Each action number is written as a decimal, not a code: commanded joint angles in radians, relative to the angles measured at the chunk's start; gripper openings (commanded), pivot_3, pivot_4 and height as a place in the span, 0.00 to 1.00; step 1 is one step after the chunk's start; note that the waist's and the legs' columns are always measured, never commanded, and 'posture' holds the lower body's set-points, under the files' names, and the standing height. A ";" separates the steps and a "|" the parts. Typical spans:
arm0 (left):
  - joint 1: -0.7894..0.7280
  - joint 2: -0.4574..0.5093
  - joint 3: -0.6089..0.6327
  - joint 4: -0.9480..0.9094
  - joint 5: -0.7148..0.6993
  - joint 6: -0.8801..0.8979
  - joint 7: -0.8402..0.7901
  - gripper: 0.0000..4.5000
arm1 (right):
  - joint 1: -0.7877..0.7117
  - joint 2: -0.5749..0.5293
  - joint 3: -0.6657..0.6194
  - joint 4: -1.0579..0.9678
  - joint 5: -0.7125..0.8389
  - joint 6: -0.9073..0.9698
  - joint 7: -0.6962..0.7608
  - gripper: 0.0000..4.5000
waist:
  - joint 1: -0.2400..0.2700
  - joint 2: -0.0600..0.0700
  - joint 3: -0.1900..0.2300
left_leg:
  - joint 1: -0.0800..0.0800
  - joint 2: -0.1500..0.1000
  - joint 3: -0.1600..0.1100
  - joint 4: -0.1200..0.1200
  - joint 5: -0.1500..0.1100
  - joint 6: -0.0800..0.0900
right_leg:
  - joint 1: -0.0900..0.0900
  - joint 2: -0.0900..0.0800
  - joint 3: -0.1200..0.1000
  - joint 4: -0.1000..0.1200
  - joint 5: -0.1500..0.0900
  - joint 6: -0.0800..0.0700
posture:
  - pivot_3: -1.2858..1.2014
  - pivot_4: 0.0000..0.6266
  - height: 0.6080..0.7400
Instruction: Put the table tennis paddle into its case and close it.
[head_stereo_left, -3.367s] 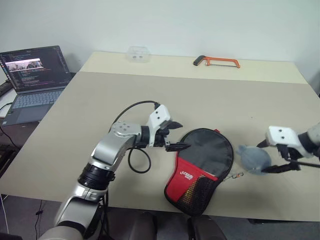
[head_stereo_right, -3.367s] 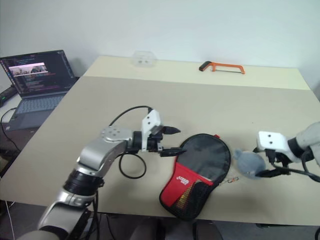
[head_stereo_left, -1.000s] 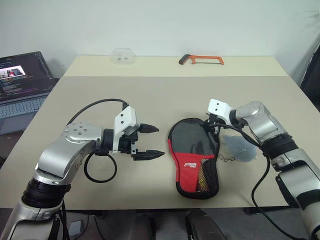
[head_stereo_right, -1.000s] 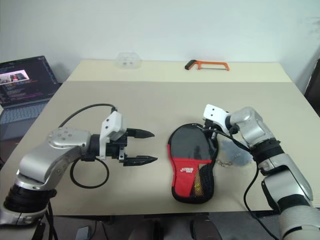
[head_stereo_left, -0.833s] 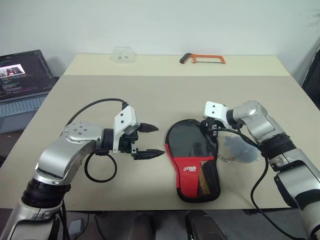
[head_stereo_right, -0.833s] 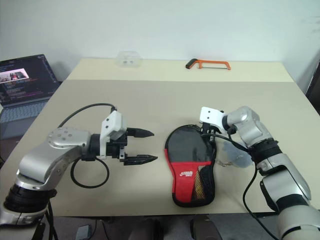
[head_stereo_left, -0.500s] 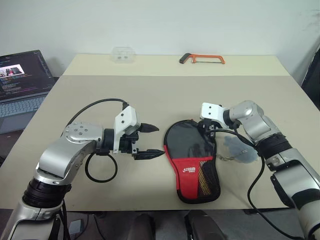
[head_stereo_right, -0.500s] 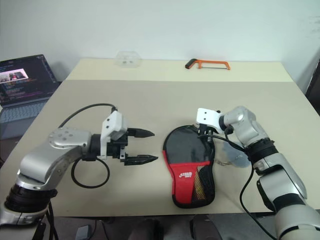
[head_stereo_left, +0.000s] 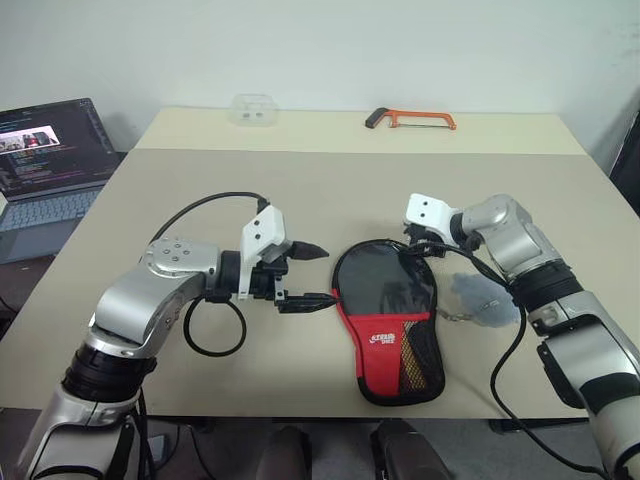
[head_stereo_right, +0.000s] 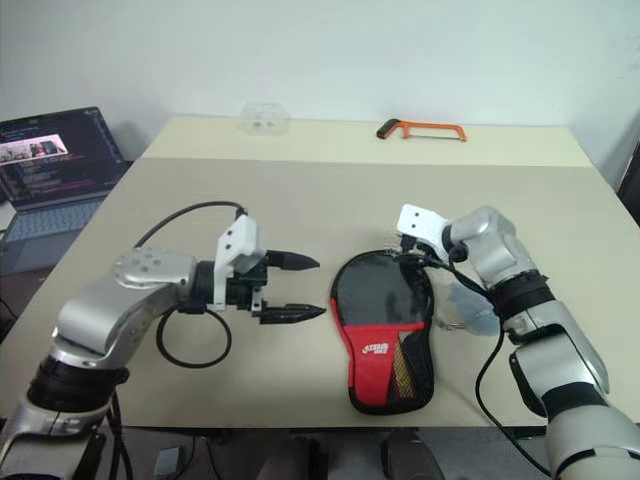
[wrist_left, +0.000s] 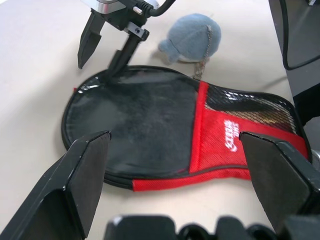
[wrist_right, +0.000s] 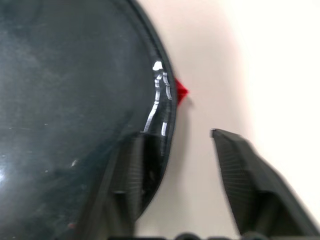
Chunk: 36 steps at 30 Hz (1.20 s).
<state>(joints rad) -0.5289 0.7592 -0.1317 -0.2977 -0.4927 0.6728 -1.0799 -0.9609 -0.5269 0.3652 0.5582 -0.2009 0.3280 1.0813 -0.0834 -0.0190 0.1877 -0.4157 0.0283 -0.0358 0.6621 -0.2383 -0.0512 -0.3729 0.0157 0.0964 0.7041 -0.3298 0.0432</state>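
Right tool (wrist_left: 106, 44) has just let go: a second ago it was pinched shut at the far rim of the case (head_stereo_left: 389, 300), now its two fingers stand apart, one resting on the black rim, the other off it over bare desk (head_stereo_left: 330, 190). Nothing in it. Reads as a release after the zip pull, so the closing step looks done or nearly done; from here I can't confirm the zipper is fully home.

Left tool (head_stereo_right: 290, 288) unchanged: spread wide, empty, hovering just beside the case's near rim on the laptop (head_stereo_left: 50, 150) side, not touching.

Case lies flat near the front edge of the desk, between the two tools. Paddle-shaped, round black upper part with piping, red lower part with mesh pocket and small white logo. It lies flat with no gaping seam in view; paddle itself not visible, presumably inside. A small red tab sticks out at the rim by the right tool. Blue plush toy with its chain sits just beside the case, on the right arm's side.
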 joint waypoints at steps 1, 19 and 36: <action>-0.048 -0.034 -0.015 0.033 0.029 -0.036 0.014 1.00 | -0.021 -0.030 -0.066 -0.069 0.063 0.081 0.055 0.82 | 0.001 0.000 0.000 | 0.000 0.000 0.000 0.000 0.000 0.000 | 0.000 0.000 0.000 0.000 0.000 0.000 | 0.52 0.24 1.00; -0.218 -0.471 -0.247 0.520 0.283 -0.348 0.064 1.00 | 0.239 -0.503 -0.253 -0.527 0.349 0.310 0.359 1.00 | 0.049 0.002 0.001 | -0.004 -0.002 0.001 0.000 0.000 0.001 | 0.000 -0.001 0.000 -0.007 0.000 0.001 | 0.52 0.24 1.00; -0.126 -0.588 -0.329 0.807 0.506 -0.580 0.147 1.00 | 0.398 -0.589 -0.204 -0.485 0.341 0.248 0.395 1.00 | 0.052 0.002 -0.001 | 0.000 -0.002 0.001 0.001 0.000 0.001 | 0.005 -0.001 0.000 -0.007 0.000 0.001 | 0.52 0.24 1.00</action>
<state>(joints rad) -0.6956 0.1698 -0.4262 0.4705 -0.0384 0.0732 -0.9421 -0.5647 -1.1038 0.1643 0.0740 0.1380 0.5934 1.4580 -0.0317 -0.0166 0.1870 -0.4154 0.0266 -0.0348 0.6630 -0.2386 -0.0506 -0.3679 0.0151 0.0966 0.6974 -0.3301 0.0440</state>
